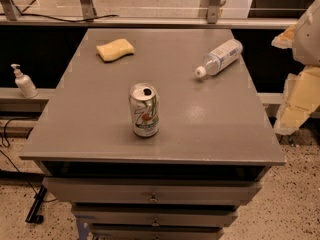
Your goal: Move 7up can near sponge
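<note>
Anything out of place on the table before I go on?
Only the clear plastic bottle, lying on its side at the right rear of the table. The 7up can stands upright; the claw hangs beyond the right edge.

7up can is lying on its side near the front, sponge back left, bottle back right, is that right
No. The camera view shows the 7up can standing upright, not on its side. The sponge is back left and the bottle back right. The gripper is in view at the right edge.

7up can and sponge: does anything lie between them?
No; the camera view shows only bare tabletop between 7up can and sponge. The gripper is in view beyond the table's right edge.
</note>
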Controlling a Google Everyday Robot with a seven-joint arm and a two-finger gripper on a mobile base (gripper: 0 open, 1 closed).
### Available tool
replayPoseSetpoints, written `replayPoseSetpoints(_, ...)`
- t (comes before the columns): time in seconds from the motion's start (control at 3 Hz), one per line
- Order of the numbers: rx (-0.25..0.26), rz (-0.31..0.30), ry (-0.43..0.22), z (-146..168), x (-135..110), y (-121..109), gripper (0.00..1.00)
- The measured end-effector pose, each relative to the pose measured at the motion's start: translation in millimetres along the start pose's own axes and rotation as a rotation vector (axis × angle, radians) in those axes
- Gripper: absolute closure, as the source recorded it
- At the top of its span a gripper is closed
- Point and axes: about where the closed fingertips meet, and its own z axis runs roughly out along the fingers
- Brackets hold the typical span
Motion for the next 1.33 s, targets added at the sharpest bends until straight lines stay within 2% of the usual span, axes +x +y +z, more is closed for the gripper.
replayPoseSetpoints(0.33,0.0,0.0,0.0,0.0,0.0,0.0,0.0)
replayPoseSetpoints(0.67,0.021,-0.038,-0.017,-1.2,-5.9,-7.9,0.0)
replayPoseSetpoints(1.0,0.008,-0.037,-0.123,15.2,-19.1,-25.8,0.0)
replayPoseSetpoints(1.33,-0.088,-0.002,-0.312,50.1,-53.6,-27.4,0.0)
